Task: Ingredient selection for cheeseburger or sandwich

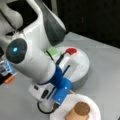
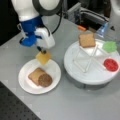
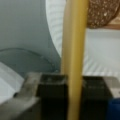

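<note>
Cheese is the step in hand: your gripper (image 2: 42,51) is clamped on the thin yellow-orange cheese square (image 2: 43,58), which hangs edge-on from the closed pads and shows in the wrist view as a tall yellow strip (image 3: 74,55) pinched between the dark fingers (image 3: 96,97). You have it hovering over the far edge of the round white paper plate (image 2: 25,82), just above and beside the stack, not touching it. On that plate a tan-brown toast square (image 2: 35,74) lies flat with the dark brown round patty (image 2: 45,80) resting on its near corner; a front view shows the same patty (image 1: 82,108) on top. Toward a front view's right, the white round divided tray (image 2: 82,75) holds the second tan-brown toast square (image 2: 86,40), a green leafy piece (image 2: 109,46) and a red round slice (image 2: 111,64), each in its own compartment. My reading is that the sandwich is about half built. Placing the cheese calls for you to centre it over the patty, tip it from hanging to flat as you lower, and let go only when it is close, since a thin sheet dropped on edge could slide off the stack
</note>
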